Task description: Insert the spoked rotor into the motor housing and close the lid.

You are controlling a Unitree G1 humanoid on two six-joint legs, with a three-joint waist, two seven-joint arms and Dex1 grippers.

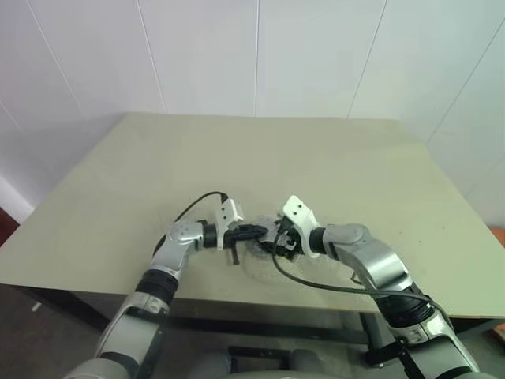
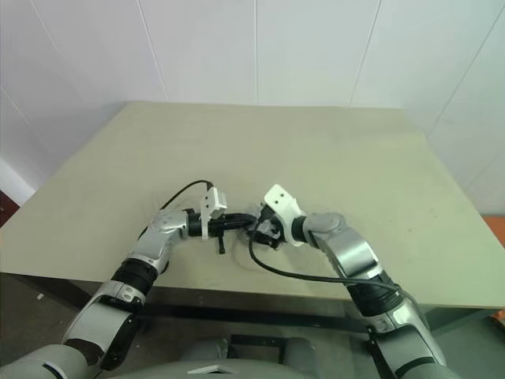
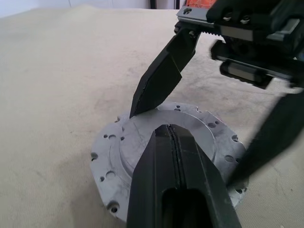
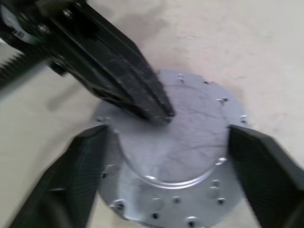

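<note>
A round silver-grey metal disc [image 4: 190, 147] with a raised smooth centre and small holes around its rim lies flat on the table; I take it for the lid. My left gripper [image 4: 164, 114] is shut, and its tips rest on the disc's raised centre [image 3: 128, 147]. My right gripper [image 4: 166, 133] is open, with one finger [image 4: 80, 166] on each side of the disc, close to its rim. In the head view both grippers [image 1: 268, 235] meet near the table's front edge. The spoked rotor and the motor housing are hidden.
The beige table [image 1: 316, 158] stretches far back and to both sides of the grippers. White walls stand behind it. A black cable [image 1: 316, 284] loops from my right wrist back to my right forearm.
</note>
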